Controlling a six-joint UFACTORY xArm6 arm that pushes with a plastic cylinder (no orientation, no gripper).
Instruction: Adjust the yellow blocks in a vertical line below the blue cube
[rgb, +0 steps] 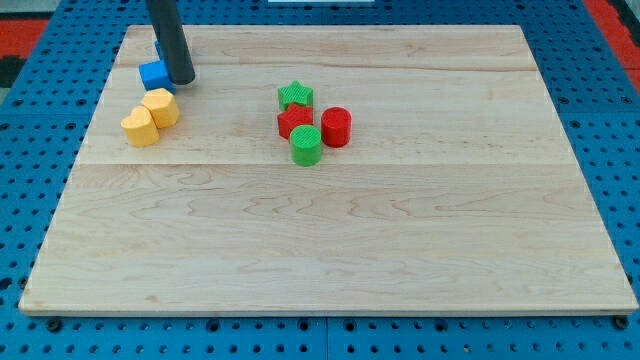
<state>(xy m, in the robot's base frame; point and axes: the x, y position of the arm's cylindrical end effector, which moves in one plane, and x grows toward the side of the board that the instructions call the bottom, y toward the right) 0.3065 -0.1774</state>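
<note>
In the upper left of the frame, my tip (182, 78) rests on the wooden board (330, 240) just right of the blue cube (153, 74), touching or nearly touching it; the arm carries only a rod, with no claw to open or close. Two yellow blocks (150, 117) sit touching each other just below the cube, leaning diagonally. Near the upper centre cluster a green star (295, 96), red star (293, 122), red cylinder (336, 127) and green cylinder (306, 145).
</note>
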